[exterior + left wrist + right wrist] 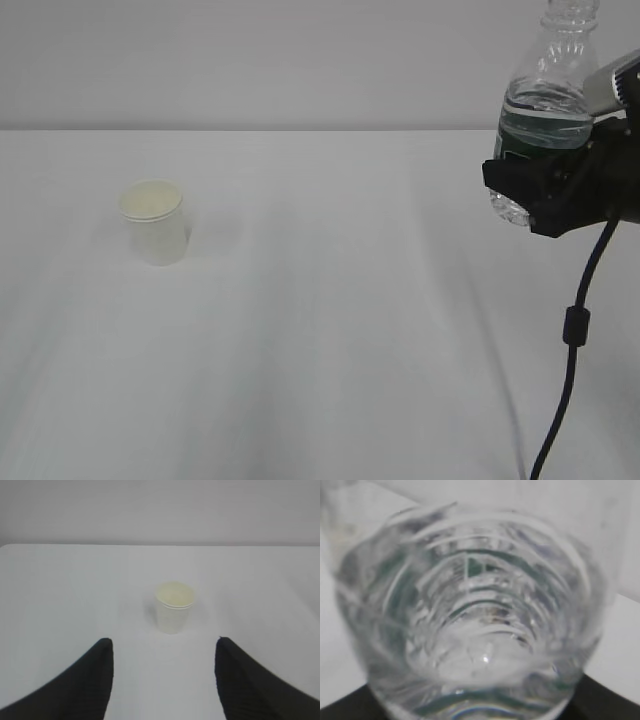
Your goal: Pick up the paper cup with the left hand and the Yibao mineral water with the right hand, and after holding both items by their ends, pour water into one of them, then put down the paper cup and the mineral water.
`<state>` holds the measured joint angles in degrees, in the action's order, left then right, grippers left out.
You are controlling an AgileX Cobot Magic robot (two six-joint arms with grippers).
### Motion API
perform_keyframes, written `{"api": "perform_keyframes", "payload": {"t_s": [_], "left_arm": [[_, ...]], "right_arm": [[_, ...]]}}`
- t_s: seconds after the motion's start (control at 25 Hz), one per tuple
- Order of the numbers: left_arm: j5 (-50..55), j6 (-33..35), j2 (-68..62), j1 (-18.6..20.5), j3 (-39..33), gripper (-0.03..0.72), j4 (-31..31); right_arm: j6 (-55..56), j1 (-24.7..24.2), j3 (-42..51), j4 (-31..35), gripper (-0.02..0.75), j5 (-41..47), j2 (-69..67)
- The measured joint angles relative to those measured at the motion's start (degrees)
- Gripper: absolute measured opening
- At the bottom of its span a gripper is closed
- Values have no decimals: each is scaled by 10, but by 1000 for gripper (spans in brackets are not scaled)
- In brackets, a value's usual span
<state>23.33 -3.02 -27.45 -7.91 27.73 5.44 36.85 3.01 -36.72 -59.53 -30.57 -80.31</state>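
The white paper cup (154, 221) stands upright on the white table at the left; the left wrist view shows it (173, 606) ahead of my left gripper (163, 652), which is open and empty, with both black fingers well short of it. My left gripper is out of the exterior view. My right gripper (545, 190) is shut on the lower part of the clear Yibao mineral water bottle (545, 100) and holds it upright above the table at the far right. The bottle fills the right wrist view (475, 615), seen from its side.
The white table (330, 340) spreads across the view, with a grey wall behind. A black cable (572, 330) hangs from the right arm down to the table's front right.
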Motion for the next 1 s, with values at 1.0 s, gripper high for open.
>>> {"api": "perform_keyframes", "payload": {"t_s": [1.0], "left_arm": [[-182,0,-138,0,-79,457,19]], "right_arm": [[0,0,0,0,423,0,0]]}}
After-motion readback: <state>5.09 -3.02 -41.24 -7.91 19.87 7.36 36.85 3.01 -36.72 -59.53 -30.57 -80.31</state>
